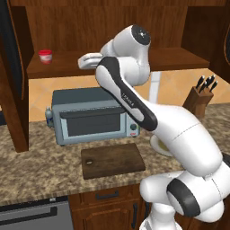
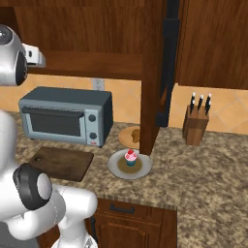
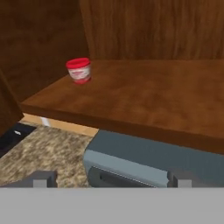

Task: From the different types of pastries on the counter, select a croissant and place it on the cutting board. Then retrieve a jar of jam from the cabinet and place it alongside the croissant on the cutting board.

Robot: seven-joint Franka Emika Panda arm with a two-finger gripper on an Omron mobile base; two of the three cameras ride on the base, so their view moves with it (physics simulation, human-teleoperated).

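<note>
The red jar of jam (image 1: 45,55) stands at the left end of the cabinet shelf (image 1: 134,60), and in the hand view the jar of jam (image 3: 79,70) is up and to the left. My gripper (image 1: 82,61) hovers at shelf height to the jar's right, apart from it. In the hand view the gripper (image 3: 111,179) is open, its fingertips (image 3: 41,178) wide apart and holding nothing. The croissant (image 2: 135,134) lies on a tan plate, half hidden by a cabinet panel. The pink cupcake (image 2: 131,156) sits on a grey plate (image 2: 116,169). The cutting board (image 1: 112,160) is bare.
A grey toaster oven (image 1: 90,117) stands on the granite counter (image 1: 40,157) under the shelf, behind the board. A knife block (image 2: 196,123) is at the right. The cabinet's open door (image 1: 13,76) hangs at the left, and a dark panel (image 2: 152,72) divides the counter.
</note>
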